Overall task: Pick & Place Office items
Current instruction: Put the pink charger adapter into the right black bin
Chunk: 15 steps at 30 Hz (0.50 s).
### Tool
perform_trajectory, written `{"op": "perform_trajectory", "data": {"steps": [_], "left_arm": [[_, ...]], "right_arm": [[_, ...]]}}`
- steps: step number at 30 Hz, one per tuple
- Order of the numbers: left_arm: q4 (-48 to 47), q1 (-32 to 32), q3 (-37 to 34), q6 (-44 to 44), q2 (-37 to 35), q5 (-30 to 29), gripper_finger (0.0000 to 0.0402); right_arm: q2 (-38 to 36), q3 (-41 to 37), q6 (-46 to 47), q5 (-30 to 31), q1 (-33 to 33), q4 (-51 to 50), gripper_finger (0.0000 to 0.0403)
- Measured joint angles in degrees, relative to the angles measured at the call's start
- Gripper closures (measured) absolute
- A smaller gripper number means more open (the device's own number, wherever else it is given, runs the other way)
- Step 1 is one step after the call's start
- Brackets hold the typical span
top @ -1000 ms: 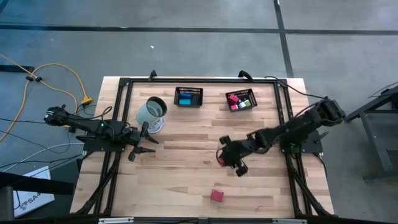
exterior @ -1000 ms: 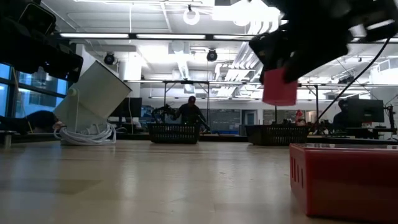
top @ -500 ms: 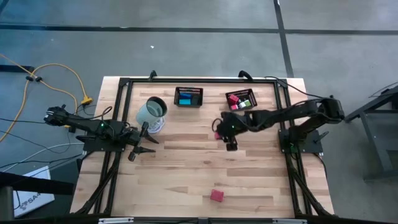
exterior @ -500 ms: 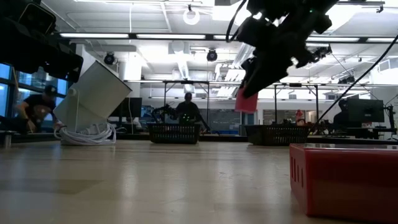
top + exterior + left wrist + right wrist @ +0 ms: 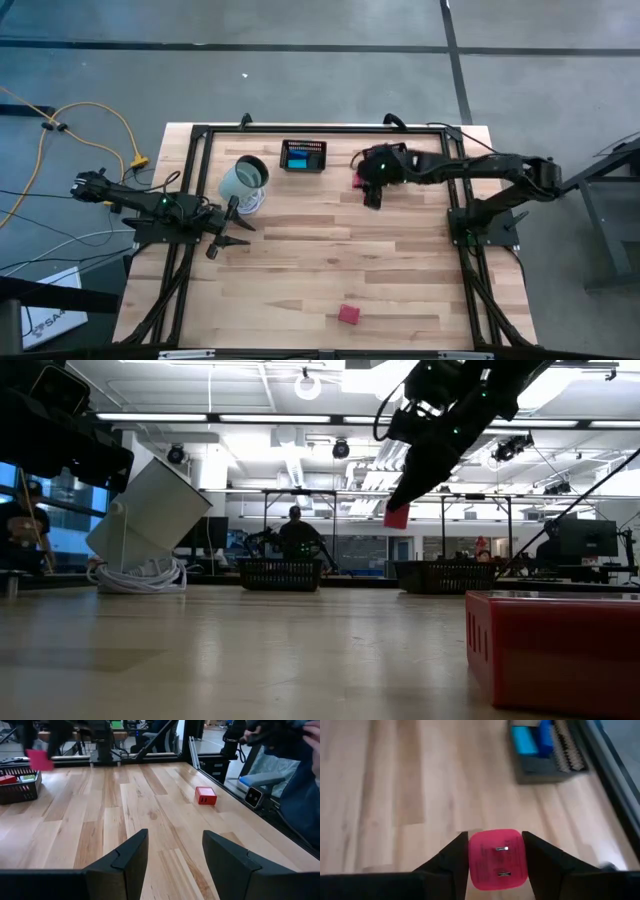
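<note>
From my station I see the right gripper (image 5: 494,865) clenched on a pink block (image 5: 497,858): a rounded square with two small metal prongs on its face and faint printed lines. In the high view that block (image 5: 358,181) hangs above the tabletop (image 5: 300,270), just beside the right-hand mesh basket (image 5: 395,150). The other basket (image 5: 303,155) holds teal and blue pieces (image 5: 525,740). A red block (image 5: 348,314) lies alone near the tabletop's front edge; it is boxy, with a row of small slots in one side (image 5: 205,796). The left gripper (image 5: 172,852) rests with its fingers apart and nothing between them, beside a tipped white cylinder (image 5: 244,180).
</note>
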Motion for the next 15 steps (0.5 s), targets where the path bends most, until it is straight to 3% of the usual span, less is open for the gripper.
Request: {"op": "perform_trajectory", "data": {"steps": [15], "left_arm": [[0.0, 0.0, 0.01, 0.0, 0.01, 0.0, 0.0221]], "right_arm": [[-2.5, 0.0, 1.01, 0.02, -16.42, -3.01, 0.0254]]}}
